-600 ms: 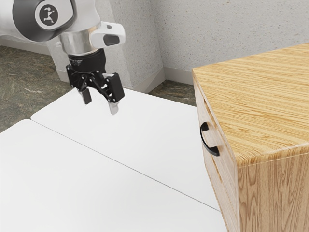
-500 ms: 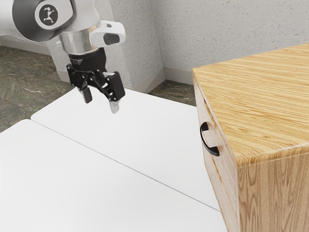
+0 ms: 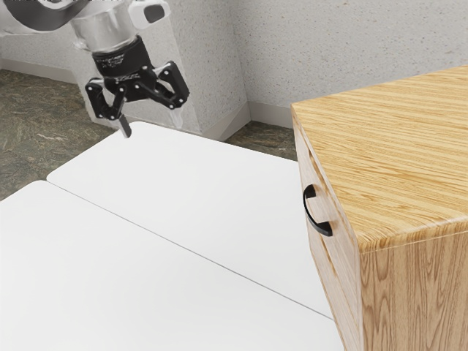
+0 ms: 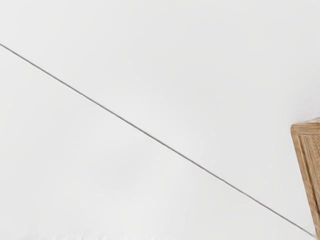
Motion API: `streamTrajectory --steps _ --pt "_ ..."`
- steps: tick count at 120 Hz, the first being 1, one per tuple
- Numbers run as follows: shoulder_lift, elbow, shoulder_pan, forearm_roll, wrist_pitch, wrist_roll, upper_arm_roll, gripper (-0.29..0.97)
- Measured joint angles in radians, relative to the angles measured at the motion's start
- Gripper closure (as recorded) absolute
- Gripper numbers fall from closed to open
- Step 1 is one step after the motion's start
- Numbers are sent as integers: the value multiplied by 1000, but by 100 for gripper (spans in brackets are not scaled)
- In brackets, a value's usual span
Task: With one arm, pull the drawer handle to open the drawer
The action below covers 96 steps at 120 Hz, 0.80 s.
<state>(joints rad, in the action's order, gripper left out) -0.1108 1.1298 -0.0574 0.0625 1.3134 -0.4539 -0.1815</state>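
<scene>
- Upper left of the exterior view: the black pincer point(image 3: 148, 111) hangs above the far part of the white counter point(image 3: 183, 219), jaws spread wide and holding nothing.
- Right of the exterior view: an oak-grain wooden cabinet point(image 3: 395, 161) stands on the counter. Its drawer point(image 3: 313, 172) is on the narrow face turned toward the arm and looks shut, its front flush with the frame.
- The drawer handle point(image 3: 316, 212), a slim black C-shaped bow, stands proud of the drawer front at mid-right, well apart from the pincer.
- Handling, as a judgement: the handle looks rigid and smooth, likely metal or hard plastic. The best hold is across the middle of the bow, one finger on either side, pulling straight out from the face. The drawer should slide stiffly on its runners rather than flex.
- Textures: the counter is matte and featureless, crossed by a thin dark seam point(image 3: 183, 252). Behind it are a rough grey wall and a mottled floor.
- The wrist view looks down on the bare counter point(image 4: 150, 75), with a corner of the cabinet point(image 4: 307, 160) at the edge.
</scene>
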Motion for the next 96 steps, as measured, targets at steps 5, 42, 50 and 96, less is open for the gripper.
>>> streamTrajectory --steps 5,42,50,96 --pt "-2 -2 -24 -7 5 -62 2 0" --pt "95 273 -36 64 137 -413 43 0" --pt "221 503 -11 68 253 -468 101 0" --pt "411 794 -51 57 626 -639 247 0"
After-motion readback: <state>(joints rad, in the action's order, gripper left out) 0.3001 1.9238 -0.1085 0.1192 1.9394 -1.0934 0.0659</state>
